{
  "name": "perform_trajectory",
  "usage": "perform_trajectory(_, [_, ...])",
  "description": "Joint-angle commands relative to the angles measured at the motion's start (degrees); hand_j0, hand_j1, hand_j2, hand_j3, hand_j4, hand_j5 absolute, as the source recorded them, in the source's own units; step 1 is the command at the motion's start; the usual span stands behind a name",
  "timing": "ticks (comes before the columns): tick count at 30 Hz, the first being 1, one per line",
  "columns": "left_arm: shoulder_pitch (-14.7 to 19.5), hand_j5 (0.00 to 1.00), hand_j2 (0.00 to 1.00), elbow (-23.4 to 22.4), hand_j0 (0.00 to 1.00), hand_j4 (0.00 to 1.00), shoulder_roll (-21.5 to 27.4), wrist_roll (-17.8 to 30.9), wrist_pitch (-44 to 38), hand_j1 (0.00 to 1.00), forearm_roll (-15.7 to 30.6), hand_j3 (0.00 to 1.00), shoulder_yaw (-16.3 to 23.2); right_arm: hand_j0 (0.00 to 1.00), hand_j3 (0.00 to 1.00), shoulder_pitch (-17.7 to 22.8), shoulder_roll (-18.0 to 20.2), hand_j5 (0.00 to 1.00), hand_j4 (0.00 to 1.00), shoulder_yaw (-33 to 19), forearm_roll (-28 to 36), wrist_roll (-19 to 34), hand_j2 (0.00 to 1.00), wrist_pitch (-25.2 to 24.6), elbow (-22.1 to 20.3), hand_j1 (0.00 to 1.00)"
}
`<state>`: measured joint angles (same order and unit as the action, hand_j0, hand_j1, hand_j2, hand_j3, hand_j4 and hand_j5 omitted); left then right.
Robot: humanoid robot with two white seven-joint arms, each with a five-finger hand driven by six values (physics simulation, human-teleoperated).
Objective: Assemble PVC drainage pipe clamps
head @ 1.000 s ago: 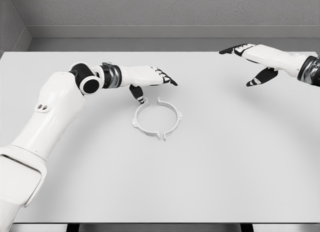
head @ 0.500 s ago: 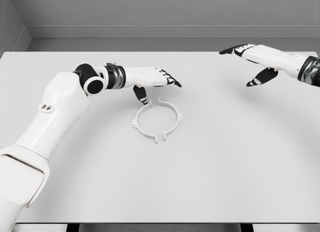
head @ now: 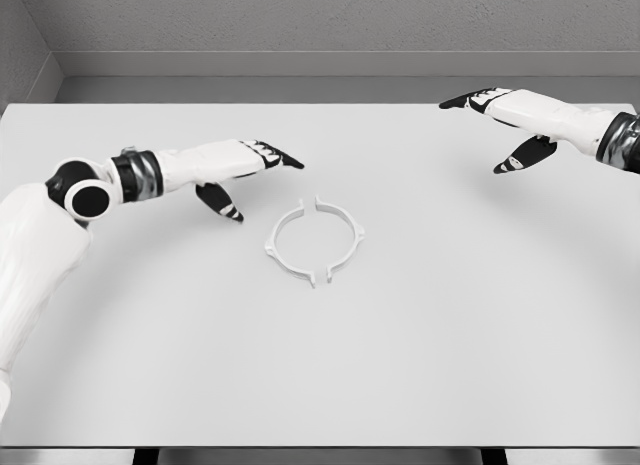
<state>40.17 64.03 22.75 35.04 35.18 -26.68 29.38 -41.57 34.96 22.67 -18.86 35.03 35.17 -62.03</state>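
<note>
A white ring-shaped pipe clamp [head: 314, 241] is seen lying flat near the middle of a pale grey table [head: 420, 325], its two half-rings laid facing each other in a circle, not joined, with small tabs standing out at the far and near gaps. The left hand [head: 235, 167] is held above the table to the left of the clamp, apart from it, its dark-tipped fingers [head: 283, 159] stretched forward and loosely spread, the thumb hanging down toward the surface; nothing is grasped. The left arm [head: 60, 220] is shown entering from the lower left edge. The right hand [head: 510, 120] is held over the far right corner of the table, well apart from the clamp, its fingers likewise extended and relaxed, the thumb pointing down, and nothing is held. A grey wall [head: 320, 20] is seen behind the table's far edge.
</note>
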Motion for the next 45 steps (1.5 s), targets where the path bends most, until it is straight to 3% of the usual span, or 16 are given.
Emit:
perform_trajectory(1, [-0.4, 1.0, 1.0, 3.6, 1.0, 1.0, 1.8, 0.0, -0.2, 1.0, 1.6, 1.0, -0.1, 1.0, 1.0, 0.0, 0.0, 1.0, 1.0, 0.0, 0.4, 0.0, 1.0, -0.2, 0.0, 1.0])
perform_trajectory(4, [-2.3, 1.0, 1.0, 6.5, 1.0, 1.0, 3.3, 0.0, -0.2, 1.0, 1.5, 1.0, 0.5, 1.0, 1.0, 0.0, 0.0, 1.0, 1.0, 0.0, 0.4, 0.0, 1.0, -0.2, -0.5, 1.0])
perform_trajectory(13, [-2.7, 1.0, 1.0, 5.8, 1.0, 1.0, 1.8, 0.0, -0.2, 1.0, 1.2, 1.0, 4.3, 1.0, 1.0, 1.1, 0.1, 1.0, 1.0, 0.0, 0.4, 0.0, 1.0, -0.2, -1.2, 1.0])
perform_trajectory(25, [-2.7, 1.0, 1.0, 4.3, 1.0, 1.0, 0.3, 0.0, -0.2, 1.0, 1.0, 1.0, 4.8, 1.0, 1.0, 1.6, -0.2, 1.0, 1.0, 0.4, 0.4, 0.0, 1.0, -0.2, -2.0, 1.0])
perform_trajectory(32, [-2.7, 1.0, 1.0, 3.3, 1.0, 1.0, -1.4, 0.0, -0.2, 1.0, 0.0, 1.0, 4.8, 1.0, 1.0, 9.7, 0.5, 1.0, 1.0, 1.4, 0.5, 0.0, 1.0, -0.2, -13.5, 1.0])
perform_trajectory(34, [-2.6, 1.0, 1.0, 3.0, 1.0, 1.0, -1.7, 0.0, -0.2, 1.0, -0.4, 1.0, 4.8, 1.0, 1.0, 10.4, 1.5, 1.0, 1.0, 1.2, 0.6, 0.0, 1.0, -0.2, -16.5, 1.0])
perform_trajectory(39, [-2.5, 1.0, 1.0, 2.9, 1.0, 1.0, -1.8, 0.0, -0.2, 1.0, -0.4, 1.0, 4.8, 1.0, 1.0, 10.5, 5.1, 1.0, 1.0, 1.8, 2.9, 0.0, 1.0, -0.2, -17.2, 1.0])
perform_trajectory(45, [-2.4, 1.0, 1.0, 2.9, 1.0, 1.0, -2.6, 0.0, -0.2, 1.0, -0.7, 1.0, 4.8, 1.0, 1.0, 10.6, 4.5, 1.0, 1.0, 2.1, 3.0, 0.0, 1.0, -0.2, -18.8, 1.0])
